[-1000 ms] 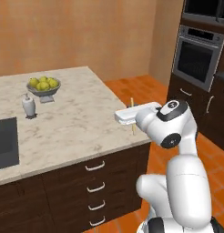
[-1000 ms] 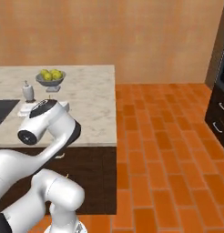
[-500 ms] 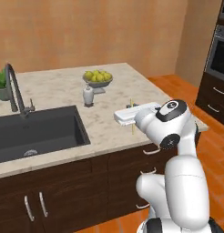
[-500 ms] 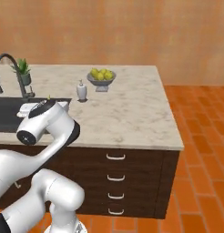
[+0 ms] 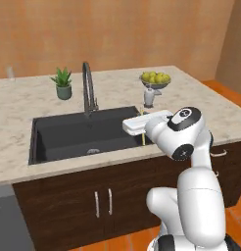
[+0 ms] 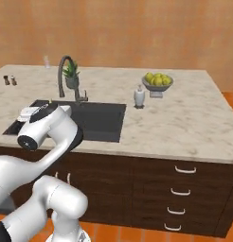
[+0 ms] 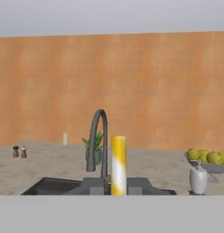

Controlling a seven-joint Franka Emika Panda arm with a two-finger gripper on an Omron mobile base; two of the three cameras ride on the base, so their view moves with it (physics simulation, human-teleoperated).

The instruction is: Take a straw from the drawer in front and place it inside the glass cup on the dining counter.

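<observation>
Already the straw (image 7: 118, 164) is in hand, clamped upright in the narrow jaws of the gripper (image 5: 141, 128) above the sink's (image 5: 68, 137) near edge. The carry step is under way; next it must reach the glass cup (image 6: 46, 61) far across the bench (image 6: 194, 123), clearing the faucet (image 6: 65, 75) and plant (image 6: 71, 75); room lies open beyond.

The white arm rises from the base, bends at a dark-jointed elbow and carries its wrist forward, so the hand lies roughly level, pointing away from the base. The gripper (image 5: 141, 128) sits at the end of that flat white hand, its jaws drawn together and clamped on the straw (image 5: 141, 138), which stands upright between the fingertips (image 7: 93, 185).
</observation>
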